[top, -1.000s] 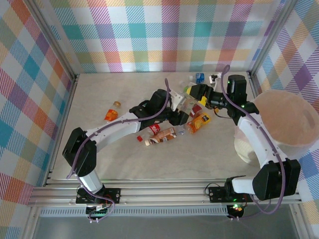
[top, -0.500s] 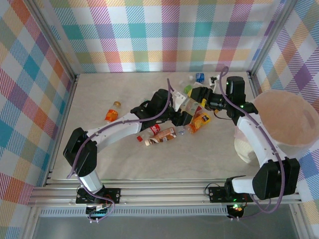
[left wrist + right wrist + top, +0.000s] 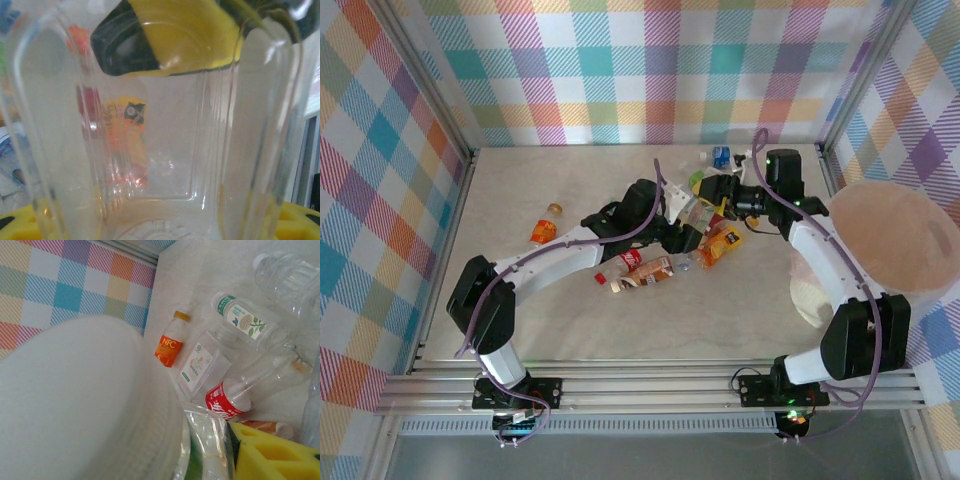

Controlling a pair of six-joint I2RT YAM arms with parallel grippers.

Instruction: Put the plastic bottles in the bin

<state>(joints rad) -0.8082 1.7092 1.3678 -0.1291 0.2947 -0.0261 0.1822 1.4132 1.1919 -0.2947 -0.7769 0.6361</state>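
Observation:
My left gripper (image 3: 686, 224) is shut on a clear ribbed bottle (image 3: 160, 150), held between the yellow pads (image 3: 300, 222) in the left wrist view. My right gripper (image 3: 713, 190) is closing on the bottle's white ridged lid. More bottles lie under the two grippers: a red-labelled one (image 3: 630, 261), a brown-labelled one (image 3: 652, 272) and an orange-labelled one (image 3: 722, 245). An orange bottle (image 3: 541, 231) lies apart on the left. The cream bin (image 3: 812, 296) stands at the right, beside the right arm.
A blue-labelled bottle (image 3: 720, 155) lies by the back wall. The right wrist view has an orange NFC bottle (image 3: 169, 344), a flat white-labelled bottle (image 3: 200, 367) and a red-labelled bottle (image 3: 227, 399). A pale blurred ridged shape (image 3: 75, 405) sits near its lens.
The right arm's wrist has shifted slightly left. The left arm and its clear bottle have hardly moved.

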